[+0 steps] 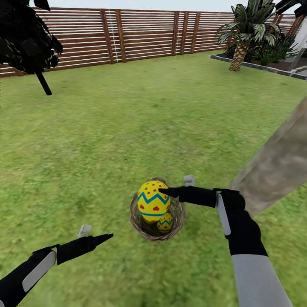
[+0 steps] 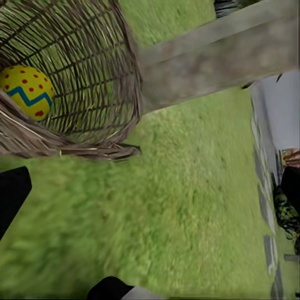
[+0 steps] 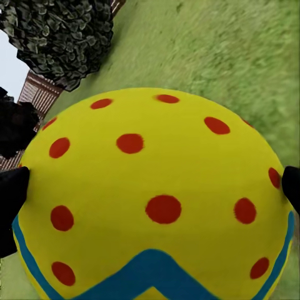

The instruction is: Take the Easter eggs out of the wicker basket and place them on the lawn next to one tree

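The wicker basket (image 1: 179, 215) sits on the lawn (image 1: 128, 128) just in front of me. My right gripper (image 1: 175, 186) is shut on a yellow Easter egg (image 1: 152, 200) with red dots and a blue zigzag, held over the basket. In the right wrist view that egg (image 3: 156, 187) sits between both black fingertips (image 3: 12, 206). A second egg (image 1: 165, 222) lies inside the basket, and the left wrist view also has the basket (image 2: 94, 75) with an egg (image 2: 26, 90) in it. My left gripper (image 1: 98, 233) hovers open over grass left of the basket. A grey-brown tree trunk (image 1: 277, 164) rises just right of the basket.
A brown slatted fence (image 1: 140, 34) closes the far side. A short palm (image 1: 243, 38) stands in a stone-edged bed at the back right. A dark tree (image 1: 25, 38) stands at the far left. Open grass spreads between them.
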Tool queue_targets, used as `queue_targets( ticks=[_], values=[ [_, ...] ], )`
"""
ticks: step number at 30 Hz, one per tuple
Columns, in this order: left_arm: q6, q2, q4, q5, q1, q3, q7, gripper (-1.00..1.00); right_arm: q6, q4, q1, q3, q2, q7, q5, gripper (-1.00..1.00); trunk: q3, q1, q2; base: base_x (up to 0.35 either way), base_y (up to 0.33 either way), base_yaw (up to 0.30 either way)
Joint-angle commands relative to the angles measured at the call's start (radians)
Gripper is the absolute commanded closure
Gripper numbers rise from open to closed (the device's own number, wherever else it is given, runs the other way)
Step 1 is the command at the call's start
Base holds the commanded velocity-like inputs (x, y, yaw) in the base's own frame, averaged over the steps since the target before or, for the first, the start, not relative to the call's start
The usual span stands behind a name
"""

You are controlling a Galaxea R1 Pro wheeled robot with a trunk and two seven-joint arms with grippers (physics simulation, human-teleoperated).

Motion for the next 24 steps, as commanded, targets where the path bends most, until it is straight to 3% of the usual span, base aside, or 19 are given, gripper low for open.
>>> queue_targets(
  ticks=[1,3,6,8,14,24],
  values=[
    [0.000,0.001,0.000,0.000,0.000,0.000,-0.001,-1.00,0.000,0.000,0.000,-0.002,0.000,0.000,0.000,1.00,0.003,-0.004,0.007,-0.229,0.000,0.000],
    [0.000,0.001,-0.001,0.000,0.000,0.000,-0.001,-1.00,-0.001,0.001,0.000,-0.006,0.000,0.000,0.000,1.00,0.009,-0.012,0.021,-0.191,0.000,0.000],
    [0.000,0.001,-0.001,-0.001,0.000,0.024,-0.002,-1.00,-0.002,0.002,0.000,-0.058,0.002,-0.002,0.001,1.00,0.019,-0.023,0.042,-0.299,0.000,0.000],
    [0.000,0.000,-0.001,-0.002,0.000,0.032,-0.002,-1.00,-0.002,0.002,0.000,-0.069,0.002,-0.003,0.001,1.00,0.025,-0.031,0.056,-0.332,0.000,0.000],
    [0.000,0.002,-0.001,0.002,0.000,0.035,-0.011,-1.00,-0.004,0.002,0.000,-0.074,0.002,-0.001,0.002,1.00,0.040,-0.038,0.070,-0.260,0.000,-0.139],
    [0.000,-0.003,-0.001,-0.002,0.000,0.033,-0.014,-1.00,-0.015,0.002,0.000,-0.073,-0.005,-0.013,0.013,1.00,0.055,-0.038,0.070,-0.034,-0.069,-0.156]
  ],
)
